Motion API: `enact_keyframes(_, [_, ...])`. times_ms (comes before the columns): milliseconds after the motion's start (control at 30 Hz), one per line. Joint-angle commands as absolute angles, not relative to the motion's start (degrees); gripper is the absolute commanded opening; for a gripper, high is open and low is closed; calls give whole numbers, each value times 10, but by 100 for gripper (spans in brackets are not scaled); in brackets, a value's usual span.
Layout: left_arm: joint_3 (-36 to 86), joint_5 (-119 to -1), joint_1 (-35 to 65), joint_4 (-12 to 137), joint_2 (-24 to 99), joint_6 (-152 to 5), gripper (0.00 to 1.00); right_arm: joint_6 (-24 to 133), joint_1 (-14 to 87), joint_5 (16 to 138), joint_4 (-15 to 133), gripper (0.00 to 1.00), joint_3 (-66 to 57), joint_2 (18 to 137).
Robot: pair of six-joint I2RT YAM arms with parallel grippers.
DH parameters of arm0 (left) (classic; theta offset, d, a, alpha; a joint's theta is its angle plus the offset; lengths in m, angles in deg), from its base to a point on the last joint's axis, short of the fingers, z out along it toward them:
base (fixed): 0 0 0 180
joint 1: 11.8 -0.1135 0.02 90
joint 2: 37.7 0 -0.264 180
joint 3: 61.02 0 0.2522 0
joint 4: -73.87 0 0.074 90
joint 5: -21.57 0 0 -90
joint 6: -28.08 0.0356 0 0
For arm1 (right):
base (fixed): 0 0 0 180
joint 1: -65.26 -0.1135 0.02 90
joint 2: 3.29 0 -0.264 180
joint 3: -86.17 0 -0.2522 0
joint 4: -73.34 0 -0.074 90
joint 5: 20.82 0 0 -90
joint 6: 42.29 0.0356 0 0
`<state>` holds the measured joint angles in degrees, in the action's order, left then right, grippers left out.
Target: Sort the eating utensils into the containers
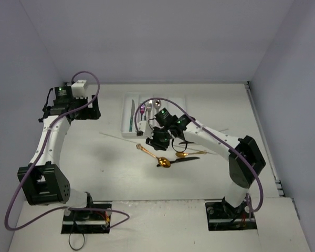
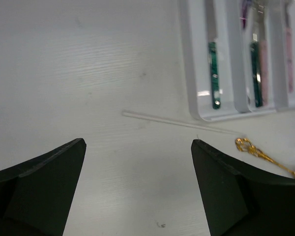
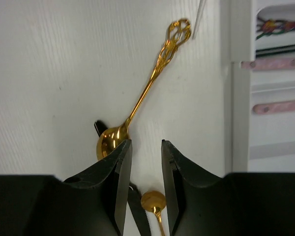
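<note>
Lying near the tabletop's middle in the top view, a gold spoon (image 1: 153,155) sits just short of the white tray (image 1: 124,131). Left wrist view: the left fingers (image 2: 49,172) spread wide, empty, above a pale chopstick (image 2: 177,123). Right wrist view — the right fingers (image 3: 119,167) stand narrowly parted, gripping nothing, over the spoon's bowl.

White table (image 1: 94,163) under it all, folks! The white cutlery tray (image 1: 124,118) sat flat toward the far side. Just off its near edge lay a thin pale chopstick (image 1: 113,136), close but apart from it. Nearer in, an ornate gold spoon (image 1: 153,156) lay slanted, handle toward the tray. A black utensil (image 1: 185,159) poked out at its bowl, and a smaller gold spoon (image 1: 191,154) lay right beside that.
</note>
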<state>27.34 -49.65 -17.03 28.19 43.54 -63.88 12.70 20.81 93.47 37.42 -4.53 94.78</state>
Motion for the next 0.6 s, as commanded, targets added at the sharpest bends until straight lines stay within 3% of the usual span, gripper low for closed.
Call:
enact_keyframes(0, [242, -279, -90, 339, 361, -474, 81, 68, 259, 887, 364, 28, -53, 940])
enact_keyframes(267, [257, -244, 176, 309, 455, -252, 59, 172, 495, 933, 362, 29, -8, 903])
enact_keyframes(567, [359, -265, 269, 205, 657, -78, 46, 222, 643, 934, 360, 34, -71, 796])
